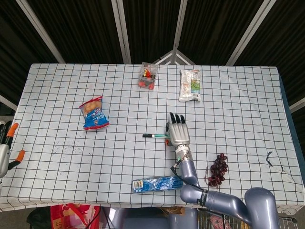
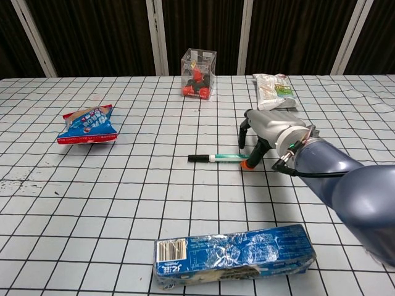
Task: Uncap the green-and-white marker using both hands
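The green-and-white marker (image 1: 154,136) (image 2: 216,158) lies flat in the middle of the checked table, black cap pointing left. My right hand (image 1: 177,133) (image 2: 269,127) arches over its green right end and hides it. The fingers come down behind the barrel and the orange-tipped thumb (image 2: 247,164) in front, beside it. I cannot see a closed grip, and the marker still rests on the cloth. My left hand (image 1: 5,148) shows only in the head view, off the table's left edge, fingers spread and holding nothing.
A blue snack bag (image 1: 94,113) (image 2: 86,123) lies to the left. At the back are a clear box of red pieces (image 1: 148,76) (image 2: 198,74) and a white packet (image 1: 190,85) (image 2: 273,86). A blue wrapped pack (image 1: 157,183) (image 2: 231,256) lies near the front edge, grapes (image 1: 218,169) right of it.
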Action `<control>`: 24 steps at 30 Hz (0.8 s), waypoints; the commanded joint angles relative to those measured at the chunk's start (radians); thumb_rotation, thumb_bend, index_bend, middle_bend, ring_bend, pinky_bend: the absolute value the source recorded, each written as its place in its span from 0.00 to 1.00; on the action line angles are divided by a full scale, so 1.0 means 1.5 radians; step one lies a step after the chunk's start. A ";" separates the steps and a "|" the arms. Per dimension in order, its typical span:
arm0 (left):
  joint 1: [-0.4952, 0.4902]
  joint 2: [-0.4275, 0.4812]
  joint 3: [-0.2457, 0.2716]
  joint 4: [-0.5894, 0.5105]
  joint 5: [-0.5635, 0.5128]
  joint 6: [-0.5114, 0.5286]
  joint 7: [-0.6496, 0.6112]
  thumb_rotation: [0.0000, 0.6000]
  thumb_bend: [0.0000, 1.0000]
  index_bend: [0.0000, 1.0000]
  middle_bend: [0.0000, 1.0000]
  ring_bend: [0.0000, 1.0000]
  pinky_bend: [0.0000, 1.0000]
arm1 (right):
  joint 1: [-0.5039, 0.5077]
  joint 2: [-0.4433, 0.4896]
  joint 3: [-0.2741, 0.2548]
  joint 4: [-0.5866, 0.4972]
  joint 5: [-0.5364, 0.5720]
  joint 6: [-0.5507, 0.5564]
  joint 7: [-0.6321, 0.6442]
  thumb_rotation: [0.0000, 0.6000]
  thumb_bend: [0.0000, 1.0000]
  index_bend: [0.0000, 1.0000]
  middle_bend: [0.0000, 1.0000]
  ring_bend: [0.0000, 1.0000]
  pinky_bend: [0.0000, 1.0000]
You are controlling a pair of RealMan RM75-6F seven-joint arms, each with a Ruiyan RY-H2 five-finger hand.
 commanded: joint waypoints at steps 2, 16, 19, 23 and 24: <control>-0.002 -0.003 0.001 0.001 -0.002 -0.004 0.004 1.00 0.48 0.00 0.00 0.00 0.00 | 0.004 -0.004 0.000 0.012 0.000 -0.008 0.009 1.00 0.29 0.49 0.00 0.00 0.00; -0.007 -0.008 0.000 -0.001 -0.007 -0.011 0.018 1.00 0.48 0.00 0.00 0.00 0.00 | 0.005 0.002 -0.003 0.024 -0.001 -0.016 0.023 1.00 0.32 0.54 0.00 0.00 0.00; -0.007 -0.009 0.000 -0.002 -0.007 -0.011 0.021 1.00 0.48 0.00 0.00 0.00 0.00 | 0.004 0.004 -0.004 0.024 0.000 -0.017 0.026 1.00 0.33 0.54 0.00 0.00 0.00; -0.008 -0.011 0.001 -0.002 -0.008 -0.013 0.024 1.00 0.48 0.00 0.00 0.00 0.00 | 0.003 0.004 -0.008 0.027 0.004 -0.023 0.029 1.00 0.33 0.54 0.00 0.00 0.00; -0.008 -0.011 0.001 -0.002 -0.009 -0.013 0.024 1.00 0.48 0.00 0.00 0.00 0.00 | 0.002 0.003 -0.009 0.029 0.004 -0.024 0.030 1.00 0.33 0.54 0.00 0.00 0.00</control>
